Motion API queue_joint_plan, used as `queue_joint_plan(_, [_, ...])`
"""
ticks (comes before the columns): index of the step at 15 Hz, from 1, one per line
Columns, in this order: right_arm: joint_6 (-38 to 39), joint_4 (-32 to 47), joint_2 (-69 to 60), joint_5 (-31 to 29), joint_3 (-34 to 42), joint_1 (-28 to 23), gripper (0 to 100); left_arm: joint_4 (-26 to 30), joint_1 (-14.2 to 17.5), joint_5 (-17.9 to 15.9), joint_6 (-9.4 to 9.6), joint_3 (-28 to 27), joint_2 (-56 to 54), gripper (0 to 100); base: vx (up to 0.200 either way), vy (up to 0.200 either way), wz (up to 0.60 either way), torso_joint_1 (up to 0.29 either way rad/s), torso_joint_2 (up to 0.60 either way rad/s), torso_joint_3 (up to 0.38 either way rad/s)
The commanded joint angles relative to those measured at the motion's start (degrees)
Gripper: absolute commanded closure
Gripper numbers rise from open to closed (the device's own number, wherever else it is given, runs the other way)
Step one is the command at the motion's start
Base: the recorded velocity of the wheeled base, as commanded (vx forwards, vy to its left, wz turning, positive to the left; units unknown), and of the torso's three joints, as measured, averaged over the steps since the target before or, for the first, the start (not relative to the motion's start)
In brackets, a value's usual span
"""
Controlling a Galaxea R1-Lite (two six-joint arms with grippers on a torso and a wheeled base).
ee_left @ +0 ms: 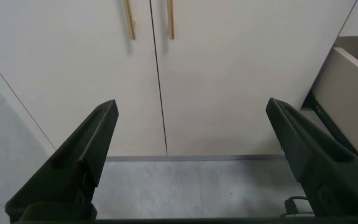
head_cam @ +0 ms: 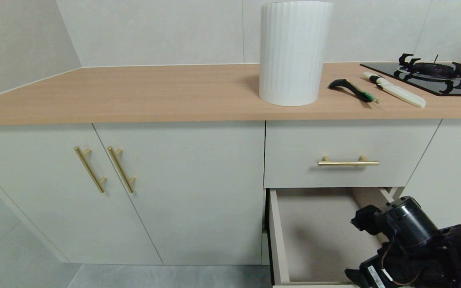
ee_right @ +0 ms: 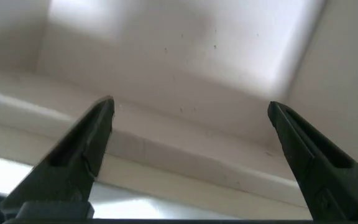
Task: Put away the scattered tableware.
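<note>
Two pieces of tableware lie on the wooden counter (head_cam: 134,92), to the right of a tall white ribbed container (head_cam: 292,52). One is a black-handled utensil (head_cam: 352,90), the other a white knife (head_cam: 396,94). Below them the lower drawer (head_cam: 277,236) stands pulled out, with a bare floor. My right arm (head_cam: 410,236) hangs over the drawer's right side. My right gripper (ee_right: 190,104) is open above the drawer's inside (ee_right: 185,56), holding nothing. My left gripper (ee_left: 191,109) is open and low, facing the cabinet doors (ee_left: 160,74) and the floor.
A black gas hob (head_cam: 434,74) sits at the counter's far right. The upper drawer (head_cam: 348,163) with a gold handle is closed. Two cabinet doors with gold handles (head_cam: 104,170) are closed at the left. The open drawer's side (ee_left: 347,81) lies near my left gripper.
</note>
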Motion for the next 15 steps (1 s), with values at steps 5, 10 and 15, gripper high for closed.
queue_joint_plan(5, [-2.7, 12.8, -3.5, 0.1, -0.8, 2.4, 0, 0.0, 0.0, 0.0, 0.07, 0.0, 0.1, 0, 0.000, 0.000, 0.00, 0.000, 0.00, 0.000])
queue_joint_plan(10, [-3.1, 15.1, -4.6, 0.9, -2.6, 2.6, 0, 0.0, 0.0, 0.0, 0.07, 0.0, 0.1, 0, 0.000, 0.000, 0.00, 0.000, 0.00, 0.000])
queue_joint_plan(15, [3.6, 10.1, -8.2, 0.7, -6.0, 1.0, 0, 0.0, 0.0, 0.0, 0.07, 0.0, 0.1, 0, 0.000, 0.000, 0.00, 0.000, 0.00, 0.000])
